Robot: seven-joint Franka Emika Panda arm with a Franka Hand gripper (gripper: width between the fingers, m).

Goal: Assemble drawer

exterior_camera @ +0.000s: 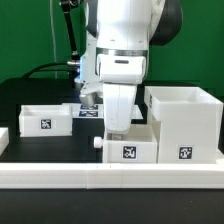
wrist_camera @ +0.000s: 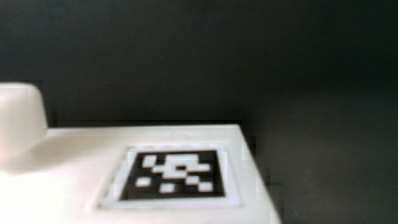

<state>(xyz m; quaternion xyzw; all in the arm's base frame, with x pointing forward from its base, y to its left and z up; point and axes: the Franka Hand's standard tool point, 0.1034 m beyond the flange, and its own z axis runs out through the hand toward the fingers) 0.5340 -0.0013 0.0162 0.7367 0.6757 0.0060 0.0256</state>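
The drawer lies in three white tagged parts in the exterior view. The large cube casing (exterior_camera: pixel 185 125) stands at the right. One small tray (exterior_camera: pixel 45 118) sits at the left. A second tray (exterior_camera: pixel 130 148) is in the middle, its knob (exterior_camera: pixel 98 143) pointing left. My gripper (exterior_camera: pixel 118 128) hangs down at this middle tray's back edge, and the tray hides its fingertips. The wrist view shows a white tray surface (wrist_camera: pixel 71 160) with a tag (wrist_camera: pixel 178 172) very close. A rounded white piece (wrist_camera: pixel 18 120) is beside it. No fingertip shows clearly there.
The long low white border wall (exterior_camera: pixel 110 178) runs along the front. The marker board (exterior_camera: pixel 88 110) lies behind the arm on the black table (exterior_camera: pixel 40 145). Cables hang at the back left.
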